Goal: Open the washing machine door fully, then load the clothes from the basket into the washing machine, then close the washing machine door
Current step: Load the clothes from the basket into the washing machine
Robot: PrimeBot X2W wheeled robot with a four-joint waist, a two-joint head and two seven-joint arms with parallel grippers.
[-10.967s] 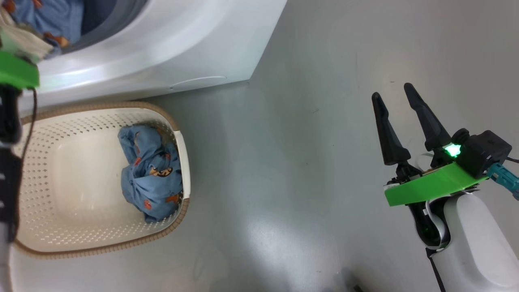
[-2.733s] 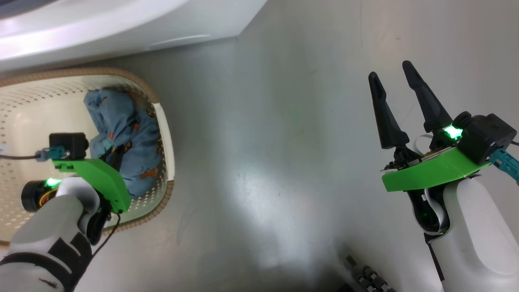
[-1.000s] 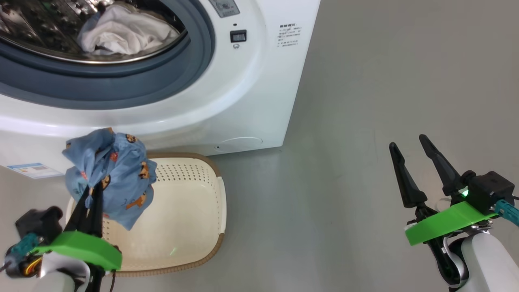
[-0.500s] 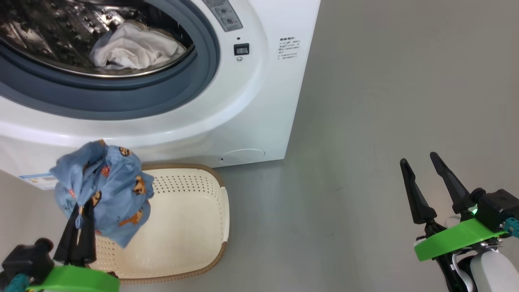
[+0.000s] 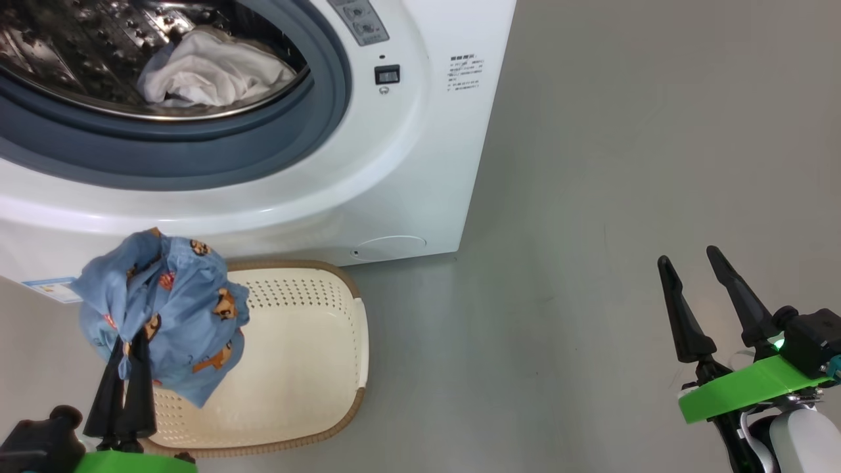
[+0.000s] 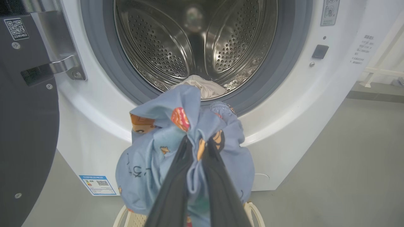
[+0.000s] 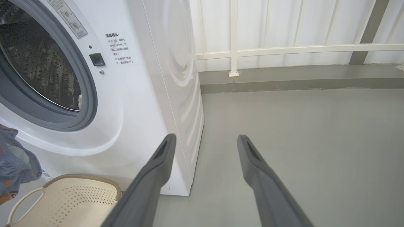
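My left gripper [image 5: 135,341] was clamped tight on a bunched light blue fabric garment printed with small orange-brown cartoon figures [image 5: 171,309], fingers buried in the middle of the wad. The bundle hung in the air over the near end of the small cream-white perforated plastic basket with a brown woven-look rim [image 5: 360,341]. That put it in front of and below the mouth of the big white front-loading washing machine [image 5: 407,164].

A crumpled white cloth [image 5: 210,69] lay inside the perforated steel drum [image 6: 195,41], behind the grey-blue rubber seal [image 5: 197,157]. The washing machine door [image 6: 25,126] was probably the dark flat panel with the metal hinge [image 6: 61,64] at the left of my left wrist view, swung open; too little of it was in shot to be sure.

My right gripper [image 5: 688,256] was spread wide and held nothing. It hung over the grey floor [image 5: 591,164], well apart from the machine.

Handling, my judgement:
- **Feel:** The garment was soft, light and limp, with no shape of its own.
- **Risk:** Loose folds drooped all round the fingers, so a trailing end could snag on the seal lip. The cloth could also slide out if the pinch caught only one layer.
- **Hold:** The grip through the gathered middle looked right. Any regrip should take several layers at the thickest bunch, never an edge.
- **Release:** It needed carrying well past the seal before letting go.
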